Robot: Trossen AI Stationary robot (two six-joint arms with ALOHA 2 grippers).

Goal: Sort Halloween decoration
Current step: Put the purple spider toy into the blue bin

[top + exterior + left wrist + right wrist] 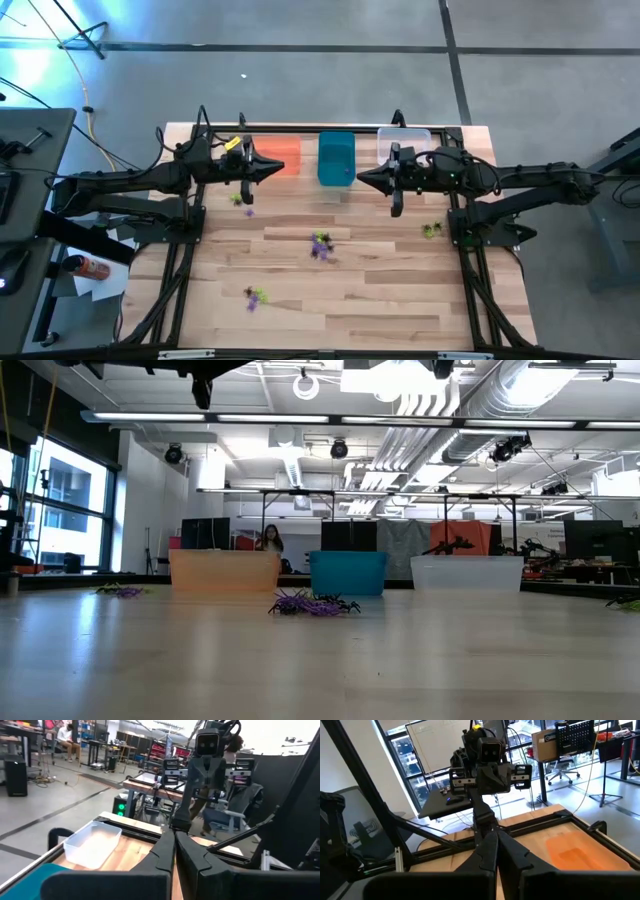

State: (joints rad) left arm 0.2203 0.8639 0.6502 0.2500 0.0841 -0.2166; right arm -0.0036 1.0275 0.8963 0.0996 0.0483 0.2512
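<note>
High view: Halloween decoration (320,245) lies scattered well apart from both closed fingers (277,165).

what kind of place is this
Most likely a robotics lab or workshop: exposed ducts overhead, workbenches crowded with equipment, a whiteboard by big windows, and a person seated at a desk beyond the table.

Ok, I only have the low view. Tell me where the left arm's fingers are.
Observer: From above, the left gripper hangs over the orange bin, fingers shut on nothing.
Operator: Now the right one.
Observer: The right gripper sits just beside the teal bin, on the clear bin's side, shut and empty.
Operator: Give me any trinkets I'm missing.
Observer: A few yellow-green and purple trinkets lie near the front edge, left of centre.
</note>
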